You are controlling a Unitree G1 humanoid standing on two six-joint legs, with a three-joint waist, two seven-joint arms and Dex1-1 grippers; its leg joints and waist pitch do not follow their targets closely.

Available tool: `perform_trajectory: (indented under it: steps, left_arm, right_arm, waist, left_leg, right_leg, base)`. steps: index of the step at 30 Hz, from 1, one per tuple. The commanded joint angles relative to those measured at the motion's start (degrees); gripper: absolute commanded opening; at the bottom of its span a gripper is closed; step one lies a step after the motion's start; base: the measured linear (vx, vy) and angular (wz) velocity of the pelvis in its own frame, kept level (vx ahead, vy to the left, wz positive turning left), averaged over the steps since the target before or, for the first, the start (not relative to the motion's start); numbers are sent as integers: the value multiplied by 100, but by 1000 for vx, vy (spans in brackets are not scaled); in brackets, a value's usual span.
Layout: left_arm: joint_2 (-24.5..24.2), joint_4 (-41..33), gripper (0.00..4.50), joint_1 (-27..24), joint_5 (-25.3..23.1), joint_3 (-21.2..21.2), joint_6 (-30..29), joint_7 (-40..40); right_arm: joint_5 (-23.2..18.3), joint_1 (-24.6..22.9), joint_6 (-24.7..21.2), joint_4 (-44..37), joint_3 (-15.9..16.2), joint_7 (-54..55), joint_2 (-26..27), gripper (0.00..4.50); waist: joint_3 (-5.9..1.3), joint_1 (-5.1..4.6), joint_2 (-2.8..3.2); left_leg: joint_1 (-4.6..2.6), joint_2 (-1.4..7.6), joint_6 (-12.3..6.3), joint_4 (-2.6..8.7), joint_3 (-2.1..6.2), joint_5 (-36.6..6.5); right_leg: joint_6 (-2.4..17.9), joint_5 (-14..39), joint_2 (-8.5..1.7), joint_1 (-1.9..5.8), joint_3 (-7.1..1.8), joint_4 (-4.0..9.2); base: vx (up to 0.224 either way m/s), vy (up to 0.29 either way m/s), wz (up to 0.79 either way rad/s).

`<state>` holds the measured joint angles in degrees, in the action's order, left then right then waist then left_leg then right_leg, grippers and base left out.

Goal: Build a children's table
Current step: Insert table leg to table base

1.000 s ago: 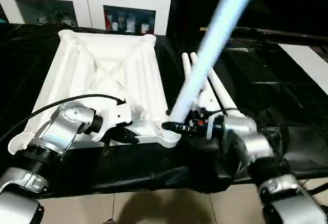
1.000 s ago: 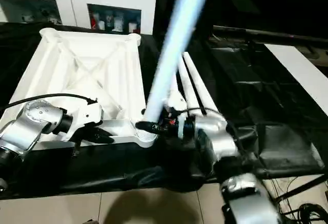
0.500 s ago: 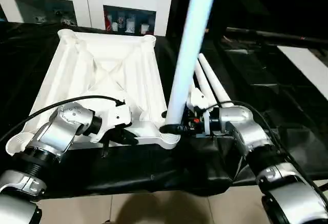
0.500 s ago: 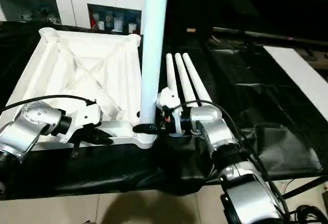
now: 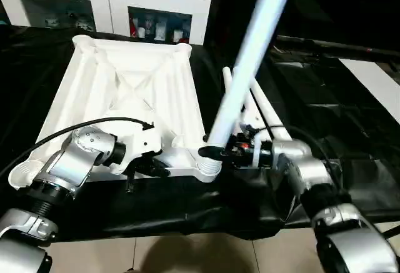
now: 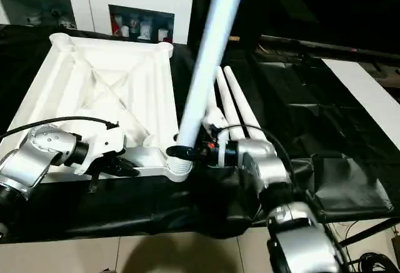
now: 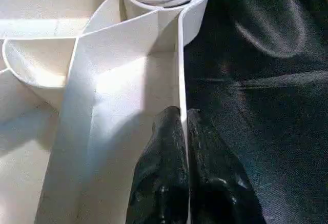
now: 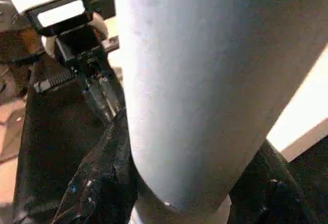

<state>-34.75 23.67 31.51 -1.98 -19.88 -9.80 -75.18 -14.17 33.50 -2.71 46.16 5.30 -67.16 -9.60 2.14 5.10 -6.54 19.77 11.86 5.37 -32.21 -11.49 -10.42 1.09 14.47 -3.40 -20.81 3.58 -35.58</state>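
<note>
The children's table top (image 5: 131, 92) lies upside down on the black cloth, ribs showing. A white leg (image 5: 247, 60) stands in its near right corner socket (image 5: 209, 168) and leans up to the right. My right gripper (image 5: 217, 152) is shut on the leg just above the socket; in the right wrist view the black fingers (image 8: 102, 183) wrap the tube (image 8: 205, 80). My left gripper (image 5: 159, 168) is shut on the top's near rim, its fingertips (image 7: 169, 126) pinching the thin wall. More legs (image 6: 234, 104) lie side by side on the cloth to the right of the top.
A white cabinet (image 5: 125, 4) with glass doors stands behind the work table. Black cloth (image 5: 325, 98) covers the surface to the right, with a white panel (image 5: 375, 79) at the far right. The front edge drops to a tiled floor (image 5: 187, 254).
The leg has tipped from nearly upright back to leaning right, its foot still in the socket. The left gripper has kept its place on the rim.
</note>
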Motion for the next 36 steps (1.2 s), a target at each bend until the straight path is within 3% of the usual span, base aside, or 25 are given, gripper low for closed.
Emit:
perform_trajectory:
  steps: [1,3,5,8,12,13,16,21,22,27,29,32,36]
  left_arm:
    - [27,61,0,-19,-41,-49,-17,-6]
    - [9,82,0,8,-44,-48,-14,-33]
    - [6,80,0,16,-47,-54,-19,-40]
    - [14,90,0,41,-61,-73,-18,-50]
    - [26,86,0,48,-62,-82,-31,-36]
    - [27,84,0,48,-60,-81,-35,-31]
    - [22,13,0,7,-46,-73,-77,-19]
    - [-11,-129,0,-106,-26,-53,-155,7]
    - [-21,-162,0,-143,-16,-40,-173,21]
    - [-54,-239,0,-236,8,9,-205,66]
    - [-69,-254,0,-254,7,20,-209,79]
    - [-95,-293,0,-292,-1,32,-225,94]
    - [-97,-296,0,-303,-17,31,-224,102]
  right_arm:
    - [560,-642,-204,594,296,425,-164,186]
    - [624,-732,-81,421,384,513,-153,186]
    - [660,-750,-64,327,459,487,-166,186]
    - [860,-666,-39,227,680,453,-202,186]
    - [1118,-664,53,196,932,304,-254,186]
    - [1154,-674,37,164,993,236,-266,186]
    - [1231,-709,54,99,1121,174,-289,186]
    - [1281,-787,195,59,1193,294,-250,186]
    - [1289,-830,289,32,1192,406,-220,186]
    - [1238,-954,435,-65,1161,616,-138,186]
    - [1296,-982,474,-87,1209,642,-136,186]
    - [1431,-1005,584,-77,1343,669,-120,186]
    - [1456,-983,607,-48,1401,676,-88,186]
  waist:
    - [-74,-76,179]
    - [-65,-82,232]
    - [-70,-90,201]
    - [-71,-97,206]
    - [-28,-104,190]
    - [-9,-112,153]
    - [18,-113,136]
    - [73,-127,125]
    - [108,-135,109]
    - [149,-136,92]
    - [152,-129,79]
    - [215,-143,57]
    - [257,-156,67]
  left_leg:
    - [-110,302,95,478,149,-1702]
    - [-123,301,139,492,158,-1826]
    - [-123,296,140,497,162,-1877]
    - [-117,293,94,497,154,-1720]
    - [-122,298,91,514,167,-1898]
    - [-125,300,84,522,172,-1953]
    - [-121,304,50,533,174,-1904]
    - [-119,300,24,549,183,-2040]
    - [-113,298,24,560,188,-2108]
    - [-134,295,12,583,207,-2284]
    - [-136,296,-21,594,212,-2208]
    - [-104,290,-72,619,210,-2070]
    - [-121,297,-45,639,241,-2302]
  right_leg:
    - [993,1252,-523,9,-365,517]
    - [961,1355,-521,-7,-370,536]
    - [934,1434,-519,5,-367,548]
    - [966,1263,-513,13,-375,541]
    - [901,1716,-534,-9,-376,589]
    - [850,1879,-531,-20,-378,609]
    - [812,1882,-525,-38,-387,609]
    - [758,2143,-535,-65,-395,639]
    - [705,2311,-540,-83,-400,663]
    - [534,2735,-552,-121,-420,720]
    - [487,2797,-560,-117,-428,734]
    - [458,2762,-549,-125,-429,742]
    - [355,3311,-574,-162,-437,800]
  base:
    - [0,0,0]
    - [0,0,0]
    - [0,0,0]
    - [0,0,0]
    - [0,0,0]
    - [0,0,0]
    - [0,0,0]
    - [0,0,0]
    - [0,0,0]
    - [0,0,0]
    - [0,0,0]
    - [0,0,0]
    - [0,0,0]
